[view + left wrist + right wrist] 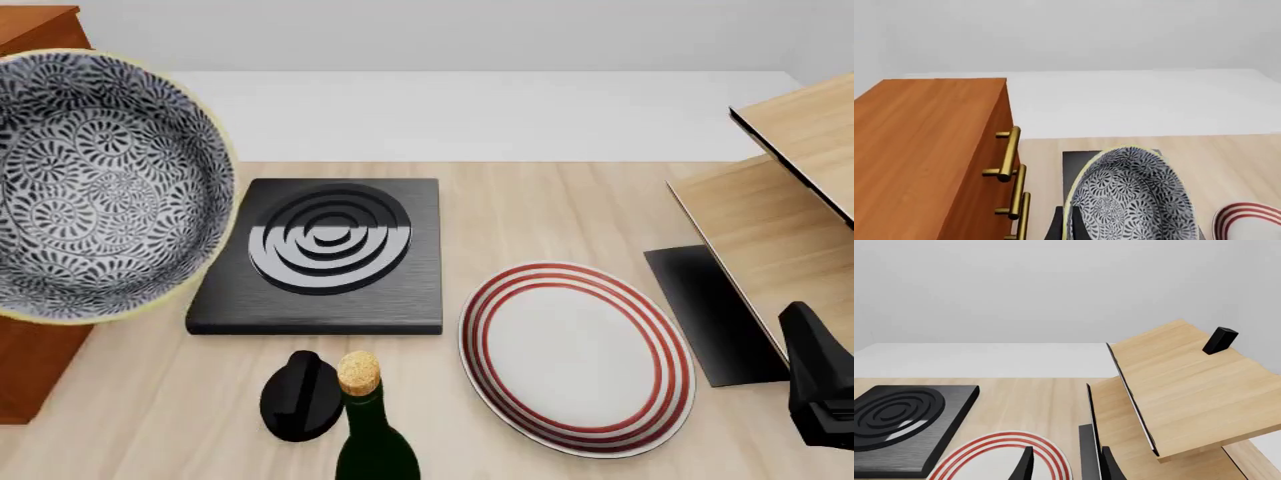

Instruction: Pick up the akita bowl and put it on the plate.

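Observation:
The akita bowl [100,185], dark-blue-and-white patterned with a pale rim, is lifted off the table and looms large at the left of the front view. My left gripper [1067,227] is shut on the akita bowl's [1134,195] rim, one finger inside and one outside. In the front view the bowl hides that gripper. The white plate [574,355] with red rings lies flat on the table to the right of the bowl, and its rim [1247,217] also shows in the left wrist view. My right gripper [1067,467] stands open and empty near the plate's [981,445] right edge.
A black square stove [327,250] with grey rings sits between bowl and plate. A corked bottle [367,430] and a black lump [300,395] stand at the front. A wooden cabinet [921,150] with brass handles is at the left, a wooden shelf [787,200] at the right.

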Controlling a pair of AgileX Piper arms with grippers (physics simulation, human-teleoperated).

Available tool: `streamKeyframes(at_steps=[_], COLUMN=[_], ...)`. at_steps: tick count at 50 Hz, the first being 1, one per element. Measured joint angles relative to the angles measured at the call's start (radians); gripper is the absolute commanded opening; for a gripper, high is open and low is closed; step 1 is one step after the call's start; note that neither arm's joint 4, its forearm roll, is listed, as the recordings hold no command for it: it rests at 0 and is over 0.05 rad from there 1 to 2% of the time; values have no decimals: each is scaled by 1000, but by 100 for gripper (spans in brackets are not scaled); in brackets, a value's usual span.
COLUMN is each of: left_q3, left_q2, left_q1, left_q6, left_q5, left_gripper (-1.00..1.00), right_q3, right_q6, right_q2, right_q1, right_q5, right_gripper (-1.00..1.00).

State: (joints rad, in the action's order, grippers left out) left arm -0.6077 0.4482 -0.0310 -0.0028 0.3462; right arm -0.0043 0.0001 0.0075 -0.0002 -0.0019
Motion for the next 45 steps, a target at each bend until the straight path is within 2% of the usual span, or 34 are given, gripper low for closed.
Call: streamKeyframes(at_steps=[12,20,30,45], left_q3=[-67,-128,-213,-305], left_q2=[242,401,552,698], left_q1=[-99,-193,-299,-457], left_q6=[-59,-101,-133,-160], left_q5=[-216,-312,-360,-362], left_gripper=[-100,-100,-100,-100], right_q3=[0,0,0,0], right_q6=[0,0,0,0], right_q2=[0,0,0,0], right_q1=[0,0,0,0], right_q5=[0,0,0,0], right_gripper=[100,100,100,100])
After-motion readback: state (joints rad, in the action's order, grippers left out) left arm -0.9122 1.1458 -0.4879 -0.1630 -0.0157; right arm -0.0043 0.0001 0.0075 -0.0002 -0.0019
